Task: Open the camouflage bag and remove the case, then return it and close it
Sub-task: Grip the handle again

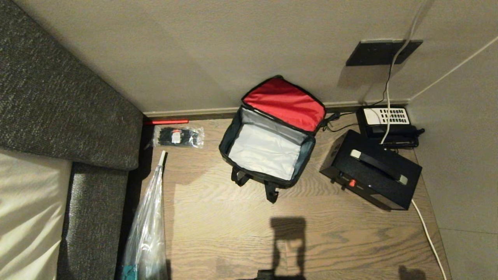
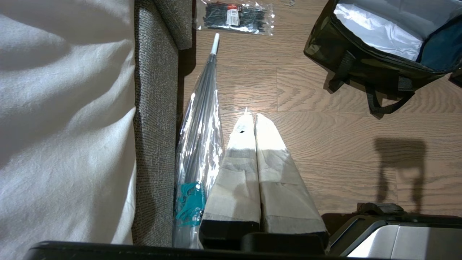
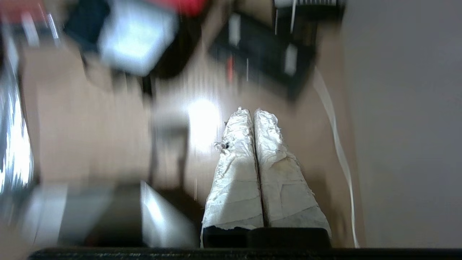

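no text, label or number can be read anywhere here.

Clutter lay on a wooden floor (image 1: 218, 229) beside a grey sofa (image 1: 58, 101).

A clear packet of black cable ties (image 1: 178, 136) lay near the baseboard, just beyond the white tip of a folded clear umbrella (image 1: 148, 229) stretched along the sofa's edge. A black telephone (image 1: 387, 121) with a white keypad sat in the far corner, under a dark wall plate (image 1: 379, 52) with a white cable (image 1: 391, 85) hanging from it. A thin red strip (image 1: 166, 121) lay along the baseboard.
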Motion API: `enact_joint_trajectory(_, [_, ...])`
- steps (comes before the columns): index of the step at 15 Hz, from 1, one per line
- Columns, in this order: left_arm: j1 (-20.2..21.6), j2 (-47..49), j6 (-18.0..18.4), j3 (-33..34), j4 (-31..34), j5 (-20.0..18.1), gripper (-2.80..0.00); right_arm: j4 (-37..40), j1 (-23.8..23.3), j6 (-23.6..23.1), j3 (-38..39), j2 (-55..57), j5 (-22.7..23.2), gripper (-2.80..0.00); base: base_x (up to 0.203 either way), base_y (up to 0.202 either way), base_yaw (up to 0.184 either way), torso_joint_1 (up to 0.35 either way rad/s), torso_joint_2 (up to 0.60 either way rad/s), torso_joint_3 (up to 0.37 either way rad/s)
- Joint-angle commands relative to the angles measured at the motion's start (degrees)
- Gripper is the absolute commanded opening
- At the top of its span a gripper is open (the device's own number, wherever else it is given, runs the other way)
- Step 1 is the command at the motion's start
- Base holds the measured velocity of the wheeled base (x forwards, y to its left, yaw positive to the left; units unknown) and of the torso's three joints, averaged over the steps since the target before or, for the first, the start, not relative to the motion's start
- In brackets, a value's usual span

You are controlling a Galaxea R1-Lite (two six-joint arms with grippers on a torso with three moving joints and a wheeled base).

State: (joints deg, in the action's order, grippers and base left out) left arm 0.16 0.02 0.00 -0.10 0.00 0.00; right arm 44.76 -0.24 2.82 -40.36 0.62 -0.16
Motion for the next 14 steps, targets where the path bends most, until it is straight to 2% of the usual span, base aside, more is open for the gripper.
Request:
enact_joint_trajectory(1, [0.02,-0.11,0.00,0.01,0.00,0.00,-2.80,5.79,-0.02,0.16,1.87,0.53,0.21,-2.80,0.000,0.000,0.000,0.000,0.00,0.000])
enact_joint_trajectory(2, [0.02,-0.11,0.00,0.01,0.02,0.00,-2.80,5.68,-0.02,1.08,2.80,2.56,0.36,-2.80,0.000,0.000,0.000,0.000,0.00,0.000])
enact_joint_trajectory(4, [0.02,-0.11,-0.09,0.01,0.00,0.00,-2.80,4.25,0.54,6.59,-0.60,11.78,1.12,-2.80,0.000,0.000,0.000,0.000,0.00,0.000])
enact_joint_trajectory(8, [0.02,-0.11,-0.09,0.01,0.00,0.00,-2.80,-5.12,3.34,15.63,-10.92,40.12,4.07,-2.80,0.000,0.000,0.000,0.000,0.00,0.000])
enact_joint_trajectory(11, [0.02,-0.11,-0.09,0.01,0.00,0.00,-2.80,-13.11,4.14,18.40,-13.55,57.40,3.89,-2.80,0.000,0.000,0.000,0.000,0.00,0.000])
enact_joint_trajectory(14, [0.02,-0.11,-0.09,0.01,0.00,0.00,-2.80,-21.38,3.15,19.72,-13.79,75.38,0.36,-2.80,0.000,0.000,0.000,0.000,0.00,0.000])
